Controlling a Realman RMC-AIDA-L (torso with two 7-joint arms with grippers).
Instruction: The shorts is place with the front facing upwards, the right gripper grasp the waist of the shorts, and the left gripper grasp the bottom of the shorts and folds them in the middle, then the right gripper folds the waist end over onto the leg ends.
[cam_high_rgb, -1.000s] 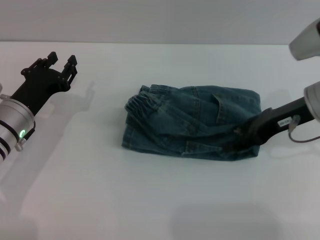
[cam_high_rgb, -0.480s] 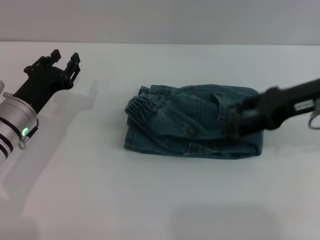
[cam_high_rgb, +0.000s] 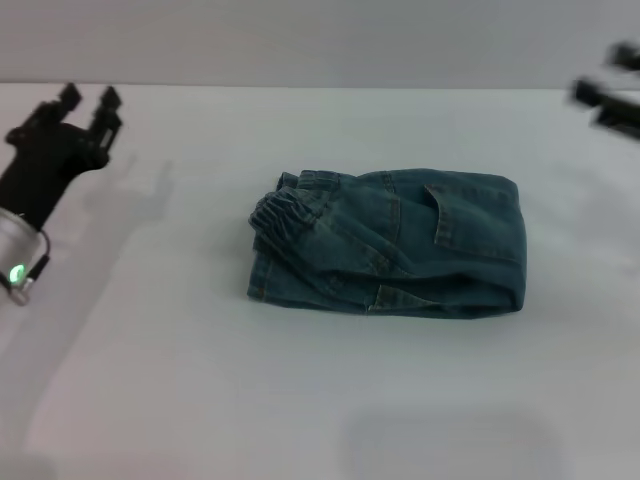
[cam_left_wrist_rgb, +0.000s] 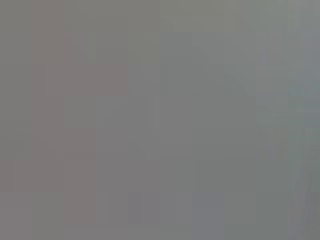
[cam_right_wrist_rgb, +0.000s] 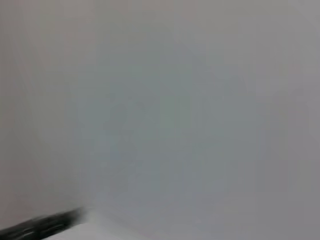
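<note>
You've got the shorts (cam_high_rgb: 386, 244) in woven blue denim, matt w/ pale faded patches, stitched seams and a puckered elastic waistband (left end of the bundle). The table (cam_high_rgb: 320, 400) under the shorts looks smooth, white, low-sheen. Left of the shorts, the left gripper (cam_high_rgb: 86, 102) reads matt black plastic; its wrist is satin silver metal.
</note>
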